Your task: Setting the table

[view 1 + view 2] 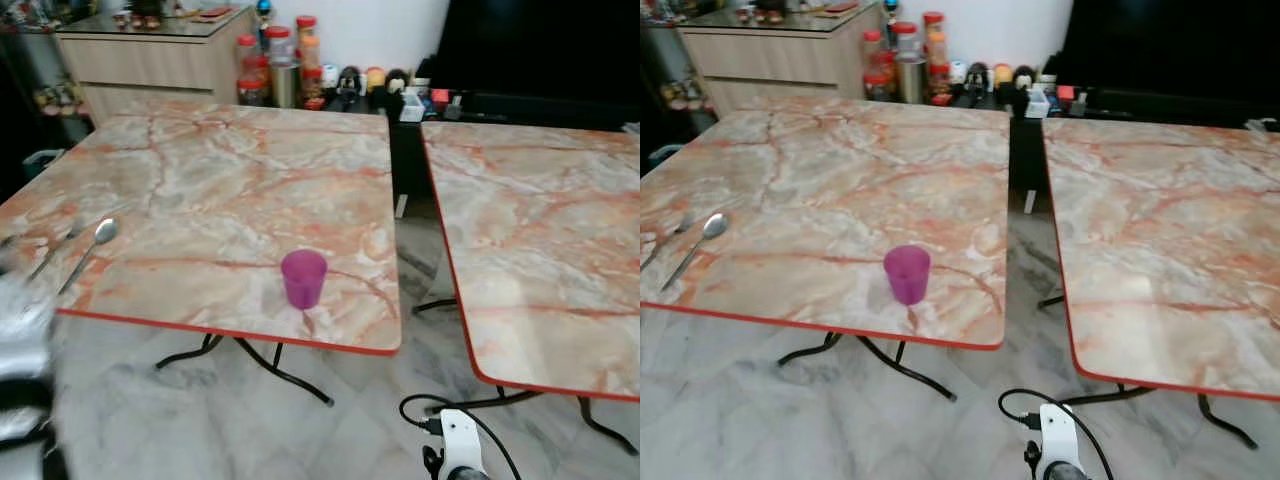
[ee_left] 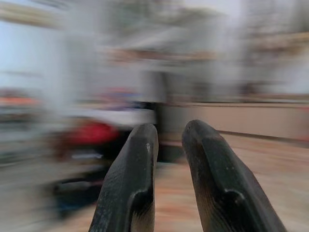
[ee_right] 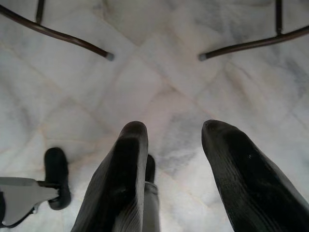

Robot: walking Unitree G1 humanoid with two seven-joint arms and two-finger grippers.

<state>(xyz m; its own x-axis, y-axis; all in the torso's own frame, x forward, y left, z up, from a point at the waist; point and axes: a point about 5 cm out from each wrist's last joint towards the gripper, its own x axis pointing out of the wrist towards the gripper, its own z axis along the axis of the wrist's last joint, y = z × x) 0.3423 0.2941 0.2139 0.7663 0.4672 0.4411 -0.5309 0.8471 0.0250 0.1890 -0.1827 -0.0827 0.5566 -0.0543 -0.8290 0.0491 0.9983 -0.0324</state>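
Facing two marble-patterned desks with red edging — the left desk point(image 1: 230, 180) and the right desk point(image 1: 540, 240) — set side by side with a gap of floor between them. On the left desk stand one purple cup point(image 1: 303, 278), upright near the front edge, and one spoon point(image 1: 92, 245) lying near the left side; beside the spoon a second thin utensil is too blurred to name. The right desk carries nothing visible.

Left claw point(image 2: 169, 145): fingers a little apart, nothing between them; its wrist view is smeared by motion, and a silver blur at the lower left of the head view is probably that arm. Right claw point(image 3: 174, 145): fingers moderately apart, empty, pointing down at the pale tiled floor point(image 3: 159, 82) between black desk legs; it hangs low and appears idle.

Judged step: between placements — cup and spoon are laid, and neither claw carries an item. The next move probably calls for fetching a further piece of tableware, or for reaching with the left claw toward the spoon to straighten it beside the cup.

Background: a wooden cabinet point(image 1: 160, 55) and a row of jars point(image 1: 280, 60) against the wall.
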